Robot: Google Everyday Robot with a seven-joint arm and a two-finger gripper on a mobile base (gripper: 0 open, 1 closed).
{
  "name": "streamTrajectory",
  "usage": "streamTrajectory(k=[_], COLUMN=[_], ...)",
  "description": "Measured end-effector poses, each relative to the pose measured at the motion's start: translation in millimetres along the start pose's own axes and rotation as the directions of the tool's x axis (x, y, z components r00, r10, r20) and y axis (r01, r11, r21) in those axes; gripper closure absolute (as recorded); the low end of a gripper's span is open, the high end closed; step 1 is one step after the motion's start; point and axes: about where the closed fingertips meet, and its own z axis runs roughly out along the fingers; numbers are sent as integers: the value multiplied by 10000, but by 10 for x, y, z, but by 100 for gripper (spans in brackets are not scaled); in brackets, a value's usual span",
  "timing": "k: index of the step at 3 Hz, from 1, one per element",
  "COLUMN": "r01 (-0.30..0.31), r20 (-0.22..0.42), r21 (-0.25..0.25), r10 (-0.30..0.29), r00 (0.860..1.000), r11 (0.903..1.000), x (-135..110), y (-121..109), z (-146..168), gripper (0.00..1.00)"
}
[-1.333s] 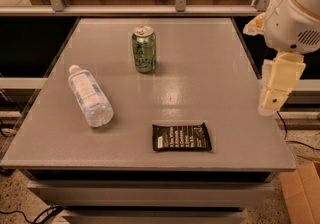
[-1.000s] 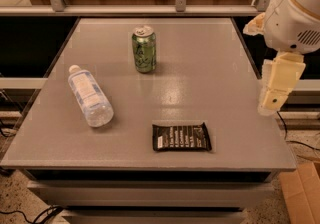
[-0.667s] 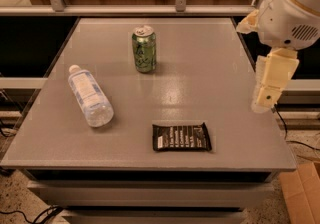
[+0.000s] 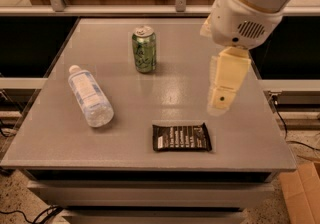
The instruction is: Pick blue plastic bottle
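The blue plastic bottle (image 4: 90,96) lies on its side on the left of the grey table (image 4: 150,133), white cap pointing to the back left. It is clear with a pale label. My gripper (image 4: 221,102) hangs from the white arm over the right half of the table, well to the right of the bottle and above the surface. It holds nothing that I can see.
A green soda can (image 4: 144,49) stands upright at the back centre. A black snack bar wrapper (image 4: 181,137) lies flat near the front centre, just below and left of the gripper. A cardboard box (image 4: 302,193) sits on the floor at the right.
The arm and gripper have moved left, from past the table's right edge to over its right half. The bottle, can and wrapper have not moved.
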Motion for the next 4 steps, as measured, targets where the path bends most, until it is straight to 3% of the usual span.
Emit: streamTrajectory(k=[1,3,4], r01=[-686,-900,-918], r20=[360,466,324], r21=[208,366,295], r10=[678,883,908], r00=[9971,9950,9953], r11=[9974,9953,9953], x=[-386,-432,-586], y=[127,117,133], z=[73,40,117], gripper=[0,0,0])
